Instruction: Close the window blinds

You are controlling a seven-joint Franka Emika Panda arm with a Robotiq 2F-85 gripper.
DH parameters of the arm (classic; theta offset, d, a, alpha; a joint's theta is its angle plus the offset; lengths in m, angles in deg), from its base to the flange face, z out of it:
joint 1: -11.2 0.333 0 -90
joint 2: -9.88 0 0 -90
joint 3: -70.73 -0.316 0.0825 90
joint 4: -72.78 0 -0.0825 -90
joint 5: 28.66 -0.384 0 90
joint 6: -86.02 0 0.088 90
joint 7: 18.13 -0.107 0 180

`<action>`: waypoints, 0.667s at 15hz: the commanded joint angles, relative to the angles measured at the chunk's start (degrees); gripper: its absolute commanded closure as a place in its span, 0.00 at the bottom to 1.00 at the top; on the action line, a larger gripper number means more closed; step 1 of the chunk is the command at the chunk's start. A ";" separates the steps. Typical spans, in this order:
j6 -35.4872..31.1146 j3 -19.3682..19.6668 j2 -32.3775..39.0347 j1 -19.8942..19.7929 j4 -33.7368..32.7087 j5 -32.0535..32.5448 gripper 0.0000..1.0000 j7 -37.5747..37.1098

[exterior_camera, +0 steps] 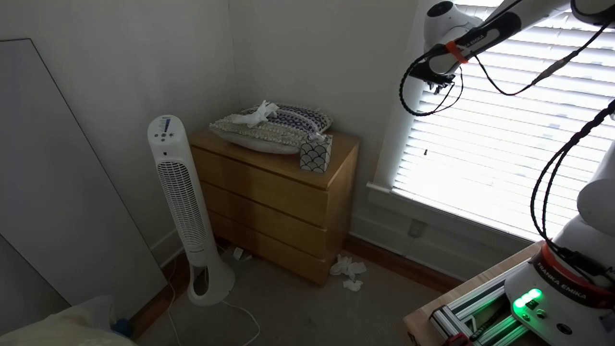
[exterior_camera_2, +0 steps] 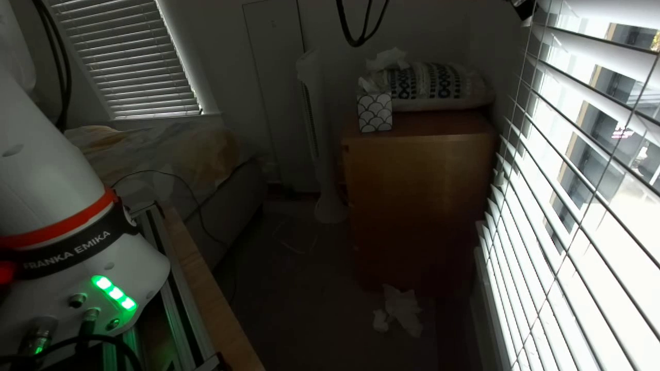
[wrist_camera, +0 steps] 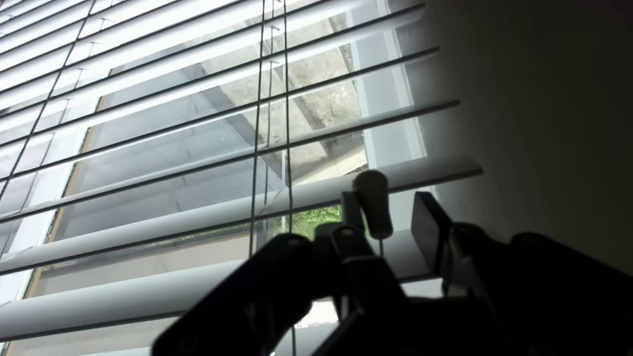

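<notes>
The window blinds [exterior_camera: 499, 144] cover the window beside the arm, and their white slats [wrist_camera: 123, 299] stand tilted with the outdoors showing through the gaps. In the wrist view a small pale cord tassel [wrist_camera: 377, 202] sits between the fingers of my gripper [wrist_camera: 395, 217]. It is close against the left finger, though touching cannot be told. A clear gap separates it from the right finger's pad [wrist_camera: 426, 232]. A thin cord runs from its narrow end. In an exterior view the gripper [exterior_camera: 438, 87] is small and dark in front of the blinds' far side edge.
A wooden dresser [exterior_camera: 269, 192] bears cushions [exterior_camera: 283, 127] and a tissue box [exterior_camera: 315, 154]. A white tower fan [exterior_camera: 185, 206] stands beside it. Black cables [exterior_camera: 411, 96] loop from the arm. Vertical blind cords [wrist_camera: 257, 128] run left of the gripper; another small tassel [exterior_camera: 425, 152] hangs lower.
</notes>
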 commanded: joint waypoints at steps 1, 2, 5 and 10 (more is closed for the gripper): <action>-1.20 0.17 0.78 -0.01 -0.19 0.91 0.97 -0.22; -1.19 0.24 0.82 0.06 -0.14 1.14 1.00 -0.35; -0.56 0.07 0.48 0.14 0.24 0.55 0.96 -0.27; 0.26 -1.70 -0.98 0.83 2.67 -1.91 0.96 1.69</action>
